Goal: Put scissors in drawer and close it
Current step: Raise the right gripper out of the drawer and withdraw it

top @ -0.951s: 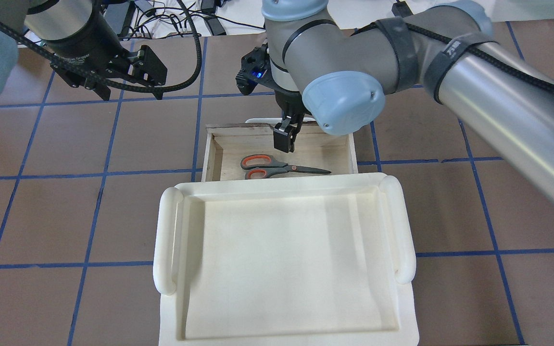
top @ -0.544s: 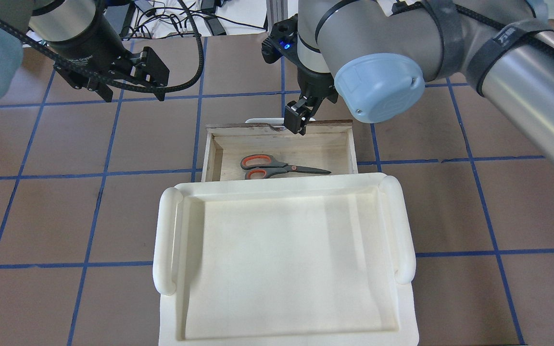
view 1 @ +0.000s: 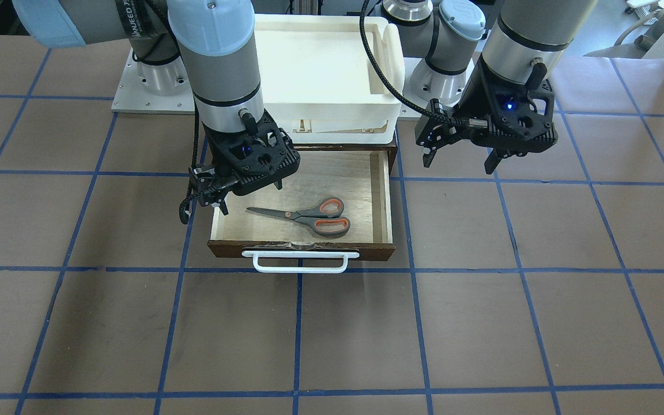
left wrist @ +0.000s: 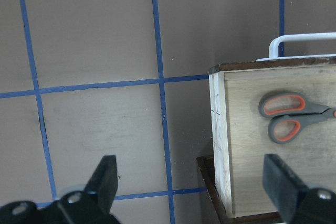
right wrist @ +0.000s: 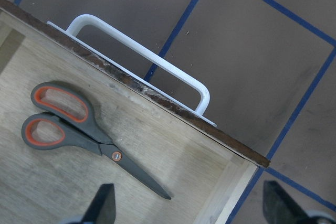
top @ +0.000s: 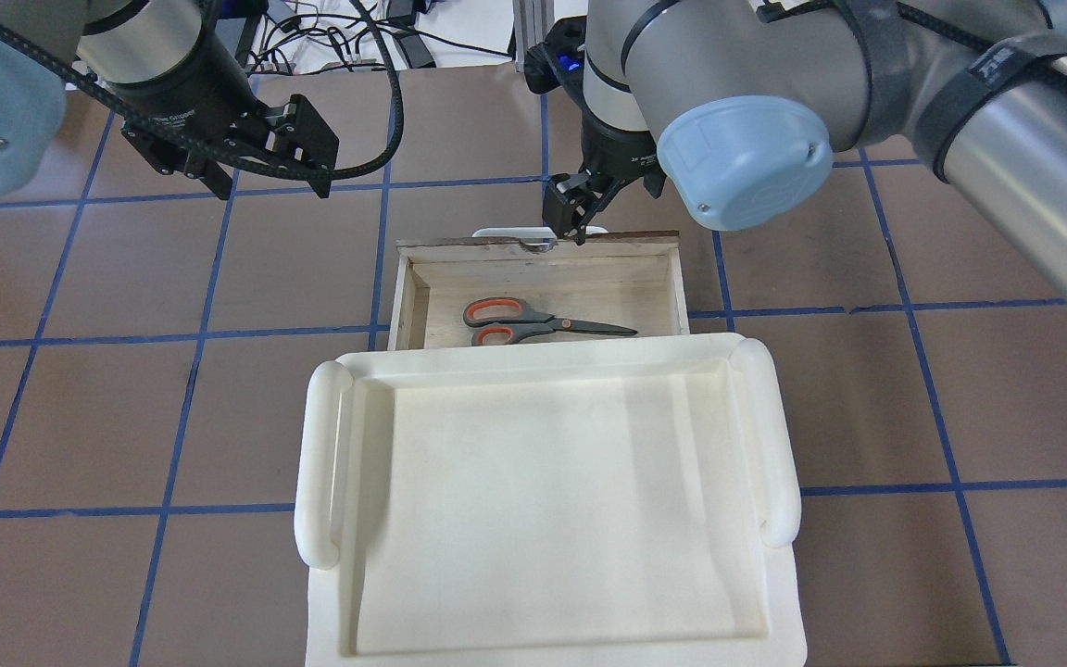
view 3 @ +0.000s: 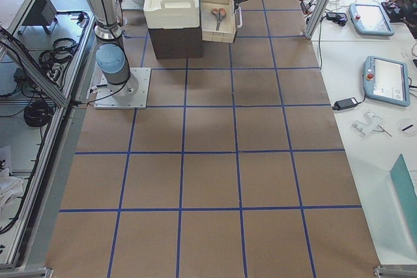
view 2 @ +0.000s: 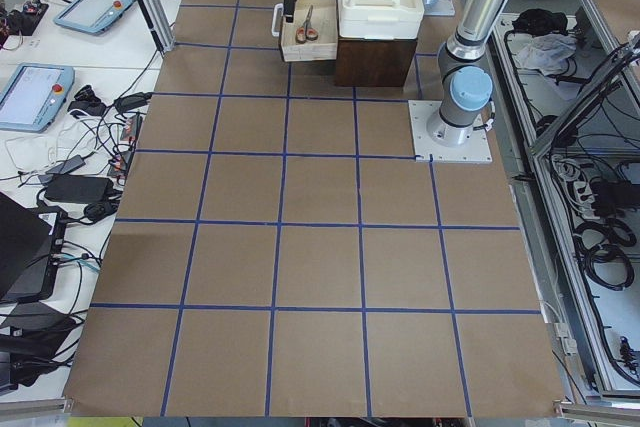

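Both gaped empty: the right gripper [top: 568, 220] hung above the front edge of the open drawer [top: 645, 244], scissors [top: 533, 324] lying inside, the left gripper [view 1: 459, 160] off to one side.

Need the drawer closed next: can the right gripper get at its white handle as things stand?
Probably yes. The right gripper hangs open above the drawer front, and nothing lies between it and the white handle.

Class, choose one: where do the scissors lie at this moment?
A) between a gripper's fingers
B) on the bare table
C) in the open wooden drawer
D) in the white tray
C: the scissors lie flat on the pale floor of the drawer, which stands pulled open.
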Controlling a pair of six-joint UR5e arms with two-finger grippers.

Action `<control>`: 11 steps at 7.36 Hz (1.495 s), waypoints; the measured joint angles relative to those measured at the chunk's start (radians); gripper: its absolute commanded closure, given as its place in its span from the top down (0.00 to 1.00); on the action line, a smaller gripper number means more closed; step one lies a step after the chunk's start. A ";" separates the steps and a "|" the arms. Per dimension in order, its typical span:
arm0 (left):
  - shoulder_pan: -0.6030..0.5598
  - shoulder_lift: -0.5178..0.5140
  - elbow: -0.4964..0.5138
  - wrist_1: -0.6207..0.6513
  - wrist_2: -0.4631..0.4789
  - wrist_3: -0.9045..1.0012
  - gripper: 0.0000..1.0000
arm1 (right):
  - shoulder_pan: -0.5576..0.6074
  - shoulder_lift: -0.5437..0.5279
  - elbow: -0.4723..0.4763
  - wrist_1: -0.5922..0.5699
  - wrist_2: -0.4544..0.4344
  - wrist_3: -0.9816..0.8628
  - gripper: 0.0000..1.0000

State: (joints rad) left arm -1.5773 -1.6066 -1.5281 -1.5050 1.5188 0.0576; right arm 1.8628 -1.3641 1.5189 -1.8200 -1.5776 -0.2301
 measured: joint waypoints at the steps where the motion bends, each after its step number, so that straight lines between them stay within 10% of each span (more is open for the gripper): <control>1: -0.001 -0.002 -0.006 0.001 -0.002 -0.005 1.00 | 0.000 0.000 0.000 0.003 0.000 0.034 1.00; 11: -0.031 -0.030 -0.001 0.017 -0.039 -0.045 1.00 | -0.002 -0.023 0.005 0.000 -0.019 0.059 1.00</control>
State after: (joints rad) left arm -1.6078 -1.6366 -1.5291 -1.4884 1.4795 0.0125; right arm 1.8605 -1.3874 1.5240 -1.8196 -1.5967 -0.1715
